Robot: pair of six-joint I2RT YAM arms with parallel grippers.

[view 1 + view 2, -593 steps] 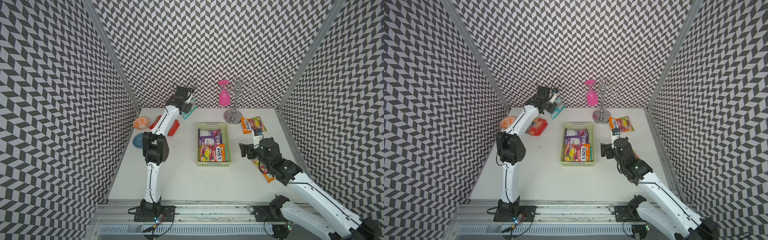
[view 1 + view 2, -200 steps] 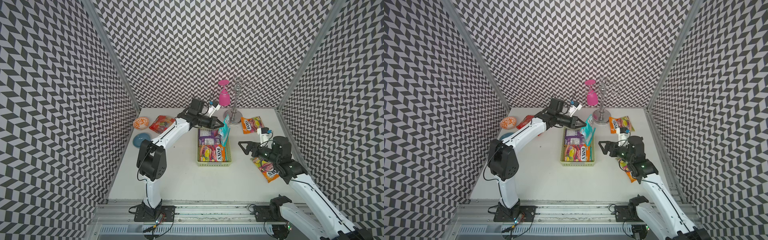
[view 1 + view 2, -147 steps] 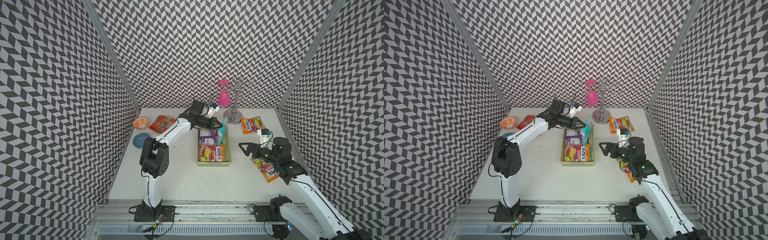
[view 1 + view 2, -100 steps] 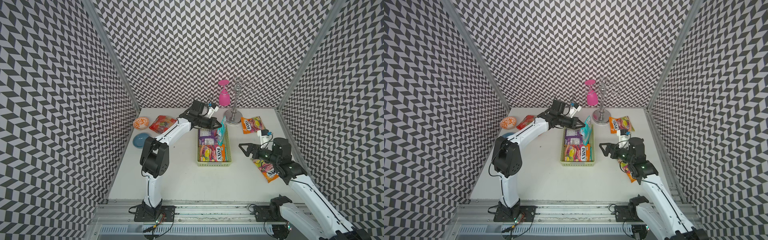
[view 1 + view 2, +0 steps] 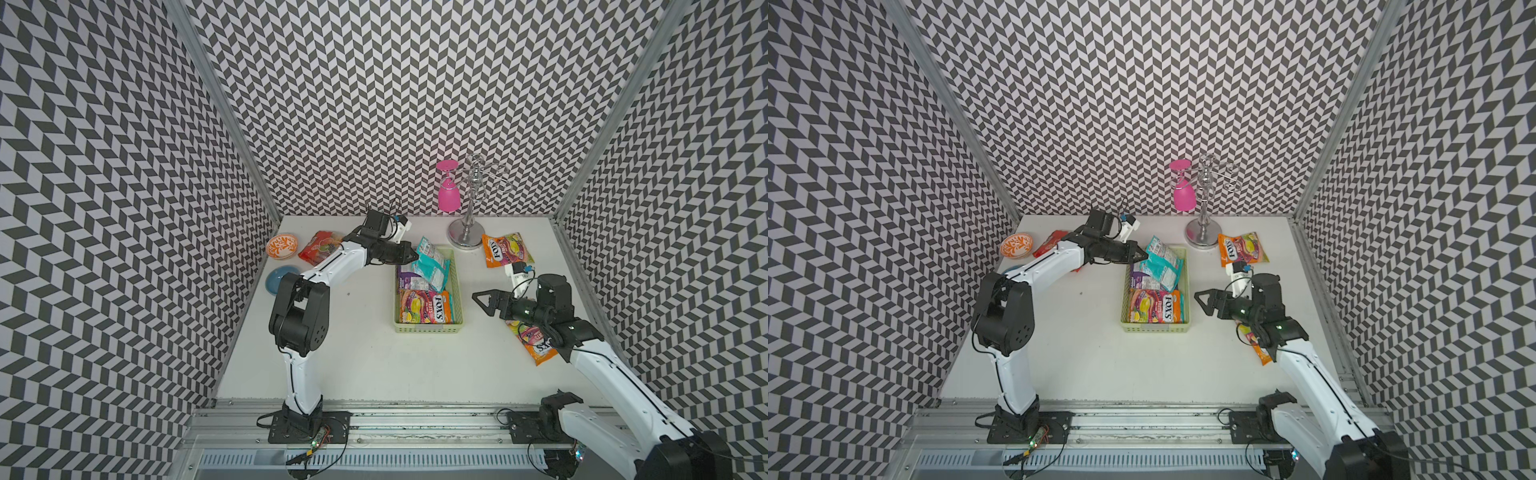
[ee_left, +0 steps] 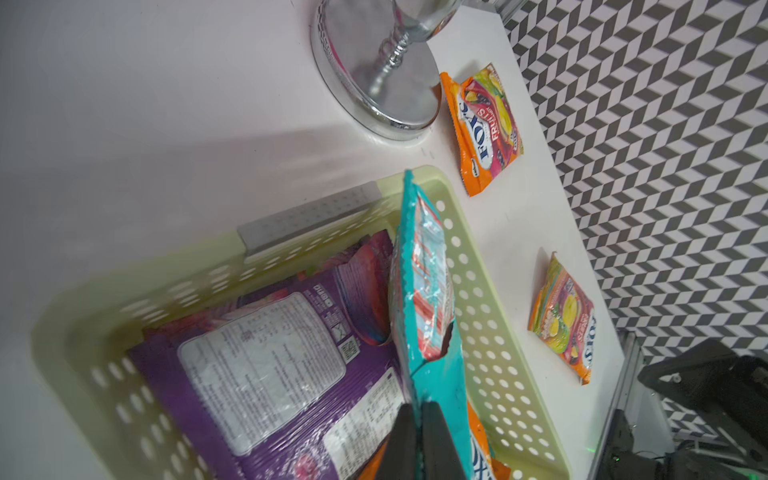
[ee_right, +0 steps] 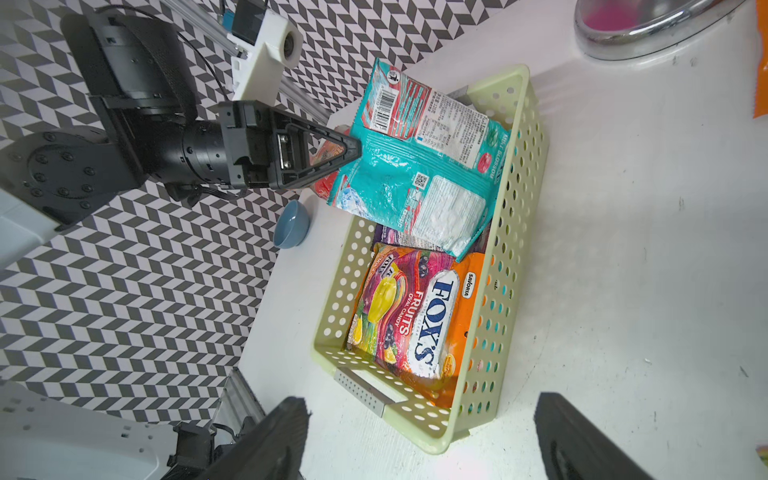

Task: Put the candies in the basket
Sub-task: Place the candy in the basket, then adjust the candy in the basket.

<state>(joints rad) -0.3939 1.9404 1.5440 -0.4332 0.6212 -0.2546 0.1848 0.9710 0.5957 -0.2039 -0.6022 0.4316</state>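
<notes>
The pale green basket [image 5: 426,330] [image 5: 1155,328] holds a purple candy bag [image 5: 409,280] and an orange FOX'S bag [image 5: 424,307]. A teal candy bag [image 5: 432,266] [image 6: 428,291] [image 7: 415,166] leans across its far end. My left gripper [image 5: 413,259] [image 5: 1144,255] [image 6: 419,419] is shut on that bag's edge. Three more candies lie outside the basket: an orange bag [image 5: 505,249] at the back right, another orange bag [image 5: 536,343] partly under my right arm, and a red bag [image 5: 320,247] at the back left. My right gripper [image 5: 478,299] [image 7: 422,403] hangs open and empty just right of the basket.
An orange patterned bowl [image 5: 282,246] and a blue bowl [image 5: 281,278] sit by the left wall. A chrome stand [image 5: 467,237] with a hanging pink glass [image 5: 449,195] stands behind the basket, close to its far end.
The teal bag hung from my left gripper behind the basket, to its left; it has now come down across the basket's far end. My left gripper drew back and to the right. My right arm barely moved.
</notes>
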